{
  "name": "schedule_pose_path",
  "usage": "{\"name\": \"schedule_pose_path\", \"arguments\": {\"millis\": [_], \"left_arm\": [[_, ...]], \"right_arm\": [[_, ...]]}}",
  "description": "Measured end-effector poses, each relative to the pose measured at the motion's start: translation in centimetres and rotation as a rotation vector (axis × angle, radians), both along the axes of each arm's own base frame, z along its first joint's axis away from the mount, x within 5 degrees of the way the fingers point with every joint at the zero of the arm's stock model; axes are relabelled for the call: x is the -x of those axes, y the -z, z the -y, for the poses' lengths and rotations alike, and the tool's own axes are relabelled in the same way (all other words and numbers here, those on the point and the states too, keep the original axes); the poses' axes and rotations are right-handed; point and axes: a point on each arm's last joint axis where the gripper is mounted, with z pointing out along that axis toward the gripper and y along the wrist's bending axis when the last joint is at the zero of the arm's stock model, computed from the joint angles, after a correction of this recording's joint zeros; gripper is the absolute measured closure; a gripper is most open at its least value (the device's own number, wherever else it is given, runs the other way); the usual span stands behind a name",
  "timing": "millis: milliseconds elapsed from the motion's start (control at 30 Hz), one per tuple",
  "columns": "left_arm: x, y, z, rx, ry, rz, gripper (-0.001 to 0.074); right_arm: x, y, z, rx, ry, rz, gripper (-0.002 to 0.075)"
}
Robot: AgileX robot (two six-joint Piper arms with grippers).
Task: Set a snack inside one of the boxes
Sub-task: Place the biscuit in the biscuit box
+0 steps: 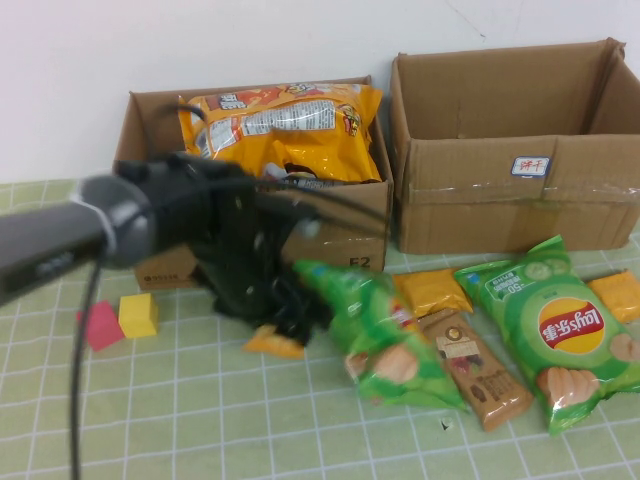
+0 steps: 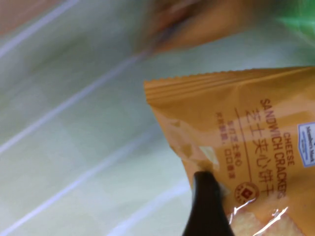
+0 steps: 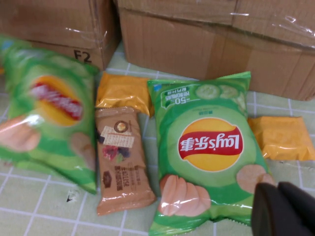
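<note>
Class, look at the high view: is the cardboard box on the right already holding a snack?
No: the right box shows only bare cardboard inside, while the big orange bag sits in the left box.

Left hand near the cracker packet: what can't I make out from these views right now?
- Left hand, high view: blurred; its arm hides whether it holds the cracker packet.
- Left wrist view: one dark finger overlaps the packet; the other is cut off by the edge.
- Right hand, right wrist view: only a dark corner shows; absent from the high view.
- Right box: front wall hides its floor.
</note>
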Motion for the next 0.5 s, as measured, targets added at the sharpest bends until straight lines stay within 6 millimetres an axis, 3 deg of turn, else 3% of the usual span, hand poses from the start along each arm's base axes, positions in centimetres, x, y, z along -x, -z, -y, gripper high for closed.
{"name": "schedule_pose_path", "arguments": {"millis": [133,300,433,500], "left_arm": [[0.6,-6.1,2.2,0.275,0.193,0.114,0.0321],[-0.4,-14.9,4.7,0.534,0.388,0.416,0.0321],[-2.3,-18.5,6.2,0.599,0.377,0.652,0.0321],[-3.5,-19.2,7.3,0.619,0.349,0.762,0.0321]], "right_arm": [[0.0,0.0,0.0,0.000,0.000,0.000,0.0728],[0.0,0.0,0.0,-0.002,0.001,0.009,0.0728],[-0.1,-0.1,0.0,-0.005,0.002,0.021,0.0728],[-0.1,-0.2,0.0,-0.006,0.002,0.023,0.0728]]}}
